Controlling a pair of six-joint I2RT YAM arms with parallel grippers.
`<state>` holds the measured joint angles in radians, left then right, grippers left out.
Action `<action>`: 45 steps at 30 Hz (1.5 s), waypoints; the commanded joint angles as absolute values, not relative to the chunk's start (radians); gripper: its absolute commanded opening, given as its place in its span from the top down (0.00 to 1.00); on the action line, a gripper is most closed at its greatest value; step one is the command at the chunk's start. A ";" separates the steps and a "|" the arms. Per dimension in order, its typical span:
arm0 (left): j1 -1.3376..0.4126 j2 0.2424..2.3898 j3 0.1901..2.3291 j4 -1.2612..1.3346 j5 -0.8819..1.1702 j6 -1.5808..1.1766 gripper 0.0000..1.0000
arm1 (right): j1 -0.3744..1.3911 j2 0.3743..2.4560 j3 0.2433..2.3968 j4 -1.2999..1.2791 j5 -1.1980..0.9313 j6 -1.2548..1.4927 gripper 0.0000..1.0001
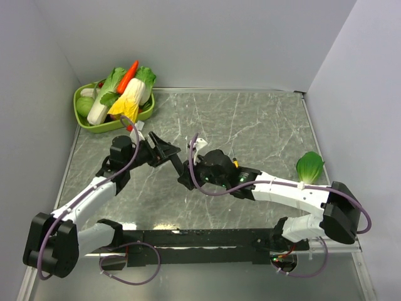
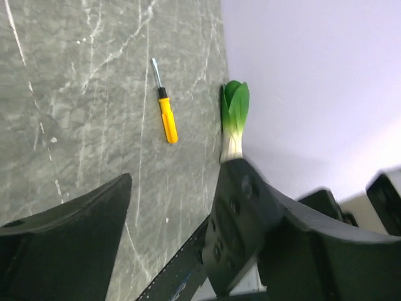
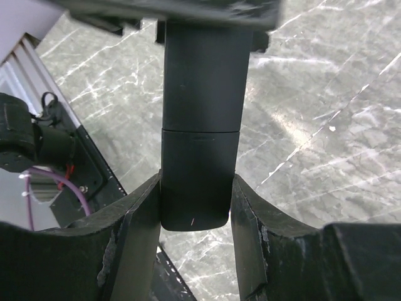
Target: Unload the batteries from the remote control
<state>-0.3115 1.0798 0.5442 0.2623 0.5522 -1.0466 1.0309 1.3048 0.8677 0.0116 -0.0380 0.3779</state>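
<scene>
- The left arm (image 1: 50, 241) sits nearest in the overhead view. It reaches from the near left corner up towards the middle of the grey marbled table (image 1: 263, 119).
- A green basket (image 1: 84, 119) of toy vegetables fills the far left corner, well apart from the work.
- The left gripper (image 1: 166, 150) has its jaws spread wide. The remote's free end shows between them in its wrist view.
- The remote control (image 3: 200, 94) is held above mid-table, between the two grippers. Its long axis runs straight out of the right jaws towards the left gripper. A seam crosses it just past the fingers, possibly the battery cover's edge.
- The right gripper (image 3: 196, 185) is clamped on the remote's near end, one finger on each long side.
- The remote's free end meets a blurred dark bar, probably a left finger, so the left arm is nearer that end.
- A yellow-handled screwdriver (image 2: 166, 116) lies flat to the right.
- A toy bok choy (image 2: 234, 119) lies by the right wall.
</scene>
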 commanded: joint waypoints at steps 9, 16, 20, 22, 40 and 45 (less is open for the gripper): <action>-0.316 1.127 0.584 0.110 0.463 -0.996 0.50 | 1.078 1.351 0.966 -0.081 0.161 0.330 0.91; -0.313 1.187 0.534 0.336 0.636 -1.071 0.99 | 1.077 1.387 0.963 -0.052 0.088 0.350 0.75; -0.313 1.213 0.560 0.292 0.670 -0.994 0.99 | 1.065 1.353 0.928 -0.018 0.055 0.319 0.49; -0.311 1.206 0.565 0.273 0.675 -0.936 0.99 | 1.048 1.335 0.913 -0.024 0.031 0.310 0.31; -0.311 0.974 0.428 0.762 0.856 -1.047 0.99 | 0.805 1.232 0.812 0.185 -0.745 0.391 0.26; -0.313 0.974 0.400 0.837 0.842 -1.087 0.99 | 0.804 1.276 0.799 0.281 -0.801 0.463 0.35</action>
